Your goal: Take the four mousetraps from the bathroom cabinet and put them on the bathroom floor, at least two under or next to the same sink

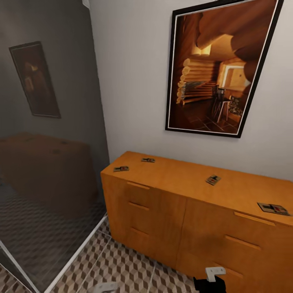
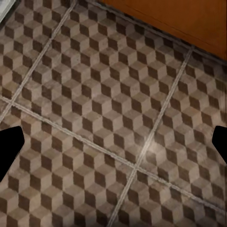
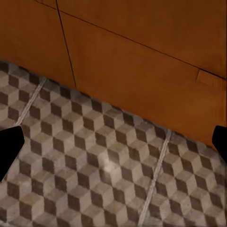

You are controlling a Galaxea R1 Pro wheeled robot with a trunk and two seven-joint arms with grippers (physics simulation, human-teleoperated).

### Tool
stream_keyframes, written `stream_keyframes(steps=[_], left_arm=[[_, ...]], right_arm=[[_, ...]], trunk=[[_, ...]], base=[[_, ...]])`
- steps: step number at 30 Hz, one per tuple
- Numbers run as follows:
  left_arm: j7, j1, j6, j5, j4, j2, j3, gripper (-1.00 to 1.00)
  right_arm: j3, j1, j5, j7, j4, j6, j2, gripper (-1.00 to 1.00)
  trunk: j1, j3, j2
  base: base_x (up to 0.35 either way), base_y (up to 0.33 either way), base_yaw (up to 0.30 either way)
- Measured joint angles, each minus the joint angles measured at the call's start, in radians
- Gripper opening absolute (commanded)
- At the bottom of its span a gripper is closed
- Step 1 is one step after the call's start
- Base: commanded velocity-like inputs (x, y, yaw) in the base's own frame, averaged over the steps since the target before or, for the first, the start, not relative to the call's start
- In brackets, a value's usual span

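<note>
Both arms hang low. The left gripper (image 2: pixel 113 142) and right gripper (image 3: pixel 113 146) are spread wide, holding nothing, above the bathroom floor (image 1: pixel 122 264). The right one faces the cabinet (image 1: pixel 162 219) front. Four mousetraps (image 1: pixel 213 180) lie apart on the cabinet top, below a framed picture (image 1: pixel 215 69); dark shower glass (image 1: pixel 44 162) stands at left.

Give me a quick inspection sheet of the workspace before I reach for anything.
Surface: cabinet top, flat, drawers shut.
Job's things: four mousetraps on the top, all apart.
Clutter: nothing seen.
Grippers: left gripper and right gripper open, empty, over the bathroom floor.
Cables: nothing seen.
Surroundings: framed picture on the wall, dark glass shower enclosure beside the cabinet.
</note>
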Motion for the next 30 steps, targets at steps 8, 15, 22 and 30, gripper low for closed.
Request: stream_keyframes(steps=[8,15,22,30], left_arm=[[0.0,0.0,0.0,0.0,0.0,0.0,0.001,1.0],[0.0,0.0,0.0,0.0,0.0,0.0,0.001,1.0],[0.0,0.0,0.0,0.0,0.0,0.0,0.001,1.0],[0.0,0.0,0.0,0.0,0.0,0.0,0.001,1.0]], right_arm=[[0.0,0.0,0.0,0.0,0.0,0.0,0.0,1.0],[0.0,0.0,0.0,0.0,0.0,0.0,0.001,1.0],[0.0,0.0,0.0,0.0,0.0,0.0,0.001,1.0],[0.0,0.0,0.0,-0.001,0.0,0.0,0.001,1.0]], trunk=[[0.0,0.0,0.0],[0.0,0.0,0.0],[0.0,0.0,0.0],[0.0,0.0,0.0]], base=[[0.0,0.0,-0.263],[0.0,0.0,-0.263],[0.0,0.0,-0.263],[0.0,0.0,-0.263]])
